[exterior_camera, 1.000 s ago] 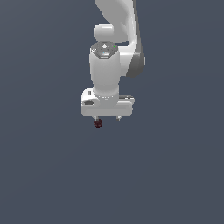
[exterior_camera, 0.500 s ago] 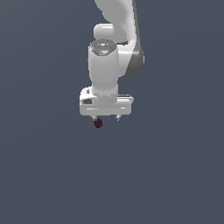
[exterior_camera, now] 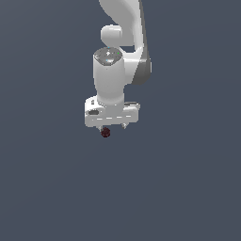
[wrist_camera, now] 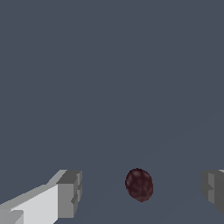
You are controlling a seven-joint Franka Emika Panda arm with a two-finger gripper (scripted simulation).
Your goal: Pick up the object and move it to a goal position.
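No text, label or number can be read anywhere.

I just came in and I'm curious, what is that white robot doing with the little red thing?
A white robot arm is reaching down over a tiny dark red ball. Its end effector is open, with one finger on each side of the ball and gaps between them. So the ball sits between the fingers, but it is not gripped yet.
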